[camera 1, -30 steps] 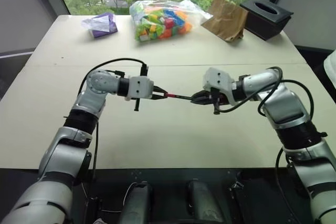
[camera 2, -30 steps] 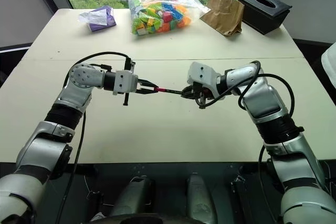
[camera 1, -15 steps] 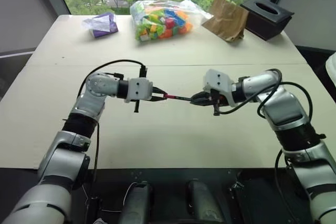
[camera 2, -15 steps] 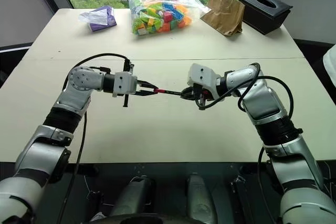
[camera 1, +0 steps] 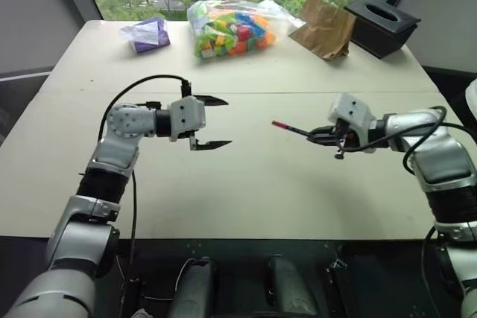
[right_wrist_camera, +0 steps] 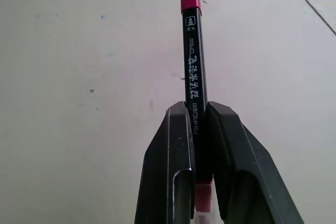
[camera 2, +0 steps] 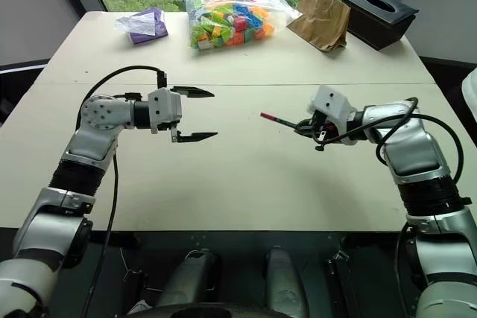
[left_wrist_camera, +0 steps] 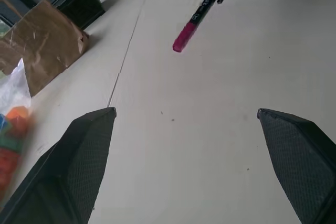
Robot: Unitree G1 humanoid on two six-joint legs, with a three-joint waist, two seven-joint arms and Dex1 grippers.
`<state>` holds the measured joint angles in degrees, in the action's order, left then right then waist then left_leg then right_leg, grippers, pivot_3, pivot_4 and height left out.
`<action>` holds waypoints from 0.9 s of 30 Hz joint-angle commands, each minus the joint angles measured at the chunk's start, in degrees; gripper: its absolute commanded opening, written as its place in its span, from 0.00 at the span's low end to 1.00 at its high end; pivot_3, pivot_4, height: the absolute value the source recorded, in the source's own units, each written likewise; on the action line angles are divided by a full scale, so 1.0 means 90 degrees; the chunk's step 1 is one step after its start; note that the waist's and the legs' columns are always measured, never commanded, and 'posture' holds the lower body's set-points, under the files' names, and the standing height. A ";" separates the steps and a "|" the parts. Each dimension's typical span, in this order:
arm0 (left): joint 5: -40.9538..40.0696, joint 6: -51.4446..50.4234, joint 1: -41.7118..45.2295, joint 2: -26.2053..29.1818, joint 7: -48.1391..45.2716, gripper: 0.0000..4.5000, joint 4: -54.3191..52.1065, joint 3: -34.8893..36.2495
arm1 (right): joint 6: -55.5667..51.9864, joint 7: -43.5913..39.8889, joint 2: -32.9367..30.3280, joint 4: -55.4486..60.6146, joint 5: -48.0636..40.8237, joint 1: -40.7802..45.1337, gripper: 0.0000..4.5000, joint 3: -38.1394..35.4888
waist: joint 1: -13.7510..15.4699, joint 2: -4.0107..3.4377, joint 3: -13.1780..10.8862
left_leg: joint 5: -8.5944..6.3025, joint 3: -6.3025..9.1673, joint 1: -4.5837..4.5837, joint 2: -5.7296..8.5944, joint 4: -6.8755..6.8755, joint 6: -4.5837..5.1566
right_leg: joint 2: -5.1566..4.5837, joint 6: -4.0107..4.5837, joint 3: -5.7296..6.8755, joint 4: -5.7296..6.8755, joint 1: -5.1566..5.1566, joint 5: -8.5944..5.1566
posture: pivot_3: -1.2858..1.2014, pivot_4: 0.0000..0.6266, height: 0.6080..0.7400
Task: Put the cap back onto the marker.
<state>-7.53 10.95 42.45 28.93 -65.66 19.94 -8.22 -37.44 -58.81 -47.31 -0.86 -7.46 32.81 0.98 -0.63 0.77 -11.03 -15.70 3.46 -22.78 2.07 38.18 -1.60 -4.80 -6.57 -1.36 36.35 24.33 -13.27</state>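
Right gripper (camera 2: 304, 127) jaws pinching marker (right_wrist_camera: 195, 85) at rear of barrel, holding it in air above desk (camera 1: 246, 199) middle, toward right edge. Cap (left_wrist_camera: 185, 37) sitting on marker's far end, pointing at left gripper (camera 1: 215, 121). Left jaws standing spread wide, gripping nothing, well apart from cap. Marker looking light, stiff, smooth plastic, likely slippery; mid-barrel pinch seeming steadiest. Cap looking seated; task appearing nearly finished.

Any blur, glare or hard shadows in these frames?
Left eye view: soft daylight from the window, faint shadows on the table, no glare. Left wrist view: the paper bag near the edge looks soft. Right wrist view: the marker print reads sharp.
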 commanded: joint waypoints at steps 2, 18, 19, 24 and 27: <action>-0.0385 -0.0666 -0.0045 -0.0138 0.0284 0.99 -0.0364 0.0247 | -0.1123 0.1191 0.0065 0.0326 -0.0116 -0.0286 0.00 -0.1052 | -0.0001 0.0000 0.0000 | 0.0000 0.0001 0.0001 -0.0001 -0.0001 0.0000 | 0.0001 0.0000 0.0000 0.0001 0.0000 0.0000 | 0.52 0.24 1.00; -0.1724 -0.2860 -0.0046 -0.0200 0.0130 0.99 -0.1307 0.0575 | -0.4188 0.4570 0.2041 0.1808 -0.0203 -0.1021 0.00 -0.3413 | -0.0017 -0.0006 0.0004 | 0.0000 0.0002 0.0004 -0.0001 -0.0002 0.0000 | 0.0001 0.0000 -0.0006 0.0006 0.0001 0.0000 | 0.52 0.24 1.00; -0.1762 -0.2953 -0.0021 -0.0144 0.0067 0.99 -0.1338 0.0575 | -0.4278 0.4637 0.2115 0.1849 -0.0221 -0.1044 0.00 -0.3447 | -0.0020 -0.0006 0.0004 | 0.0000 0.0002 0.0005 -0.0001 -0.0002 0.0000 | 0.0001 0.0000 -0.0006 0.0006 0.0001 0.0000 | 0.52 0.24 1.00; -0.1845 -0.3258 0.0049 0.0035 -0.0113 0.99 -0.1404 0.0549 | -0.4430 0.4826 0.2257 0.1778 -0.0301 -0.1129 0.00 -0.3594 | -0.0027 -0.0008 0.0005 | 0.0000 0.0000 0.0006 -0.0001 -0.0003 0.0000 | 0.0003 0.0001 -0.0006 0.0007 0.0001 0.0000 | 0.52 0.24 1.00; -0.1914 -0.3456 0.0034 0.0121 -0.0231 0.99 -0.1479 0.0503 | -0.4379 0.4872 0.2251 0.1704 -0.0352 -0.1192 0.00 -0.3603 | -0.0027 -0.0008 0.0005 | 0.0000 -0.0001 0.0006 -0.0001 -0.0003 0.0000 | 0.0003 0.0001 -0.0006 0.0007 0.0001 0.0000 | 0.52 0.24 1.00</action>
<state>-23.26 -19.24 41.28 29.20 -66.79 9.03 -4.71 -77.28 -15.39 -26.60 13.61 -9.92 22.34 -30.02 -0.87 0.69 -10.98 -15.70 3.46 -22.72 2.05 38.15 -1.60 -4.77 -6.56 -1.41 36.42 24.33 -13.28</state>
